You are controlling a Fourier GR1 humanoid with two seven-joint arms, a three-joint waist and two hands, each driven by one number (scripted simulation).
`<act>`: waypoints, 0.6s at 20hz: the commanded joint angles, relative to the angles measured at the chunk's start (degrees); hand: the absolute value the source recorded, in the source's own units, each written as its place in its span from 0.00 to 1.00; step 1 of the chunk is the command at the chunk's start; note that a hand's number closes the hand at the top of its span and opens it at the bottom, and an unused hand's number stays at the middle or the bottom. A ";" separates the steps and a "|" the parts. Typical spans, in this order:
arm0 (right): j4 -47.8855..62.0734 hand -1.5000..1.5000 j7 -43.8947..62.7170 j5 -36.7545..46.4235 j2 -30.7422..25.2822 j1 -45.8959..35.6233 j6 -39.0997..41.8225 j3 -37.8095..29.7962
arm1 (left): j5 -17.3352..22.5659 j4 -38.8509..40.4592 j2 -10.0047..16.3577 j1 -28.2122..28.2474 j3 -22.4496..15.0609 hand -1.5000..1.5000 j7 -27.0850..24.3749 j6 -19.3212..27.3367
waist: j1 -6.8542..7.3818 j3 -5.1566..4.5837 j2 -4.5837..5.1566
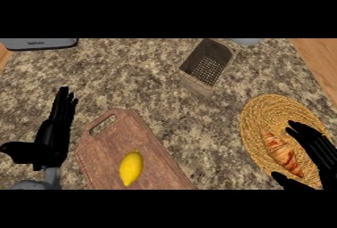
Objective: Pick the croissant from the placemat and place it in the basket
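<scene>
Open and uncurled, the right hand (321, 152) is held just beside one croissant (281, 153), which is laid on one woven placemat (263, 107). One lemon (131, 168) is set on one cutting board (128, 131); one mesh basket (207, 67) is seen beyond. At the view's left, the left hand (52, 138) is rested open.

Single head view, steeply down onto the counter (151, 93), close.

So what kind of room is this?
Most likely a kitchen: a speckled stone counter, a lemon on a wooden cutting board, and a croissant on a woven placemat.
</scene>
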 commanded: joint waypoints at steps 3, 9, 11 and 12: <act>-7.30 0.00 16.26 16.97 -6.92 11.08 -1.05 -6.56 | 0.63 -1.06 0.12 1.42 1.44 0.50 0.59 1.01 | -1.57 -0.42 0.31; -22.92 0.00 32.49 24.32 -11.83 19.88 16.46 -5.27 | -0.64 -3.85 -0.51 2.72 -1.21 0.50 0.44 0.62 | 0.75 -0.24 0.78; -30.35 0.00 38.50 24.77 -12.64 20.55 23.54 -4.24 | -1.03 -3.73 0.10 1.59 -0.88 0.50 0.45 0.28 | 2.27 -0.07 1.25; -34.61 0.00 40.45 26.66 -12.35 22.78 25.27 -2.25 | -0.94 -2.78 -0.64 0.67 -1.45 0.50 0.56 0.02 | 1.57 -0.07 1.23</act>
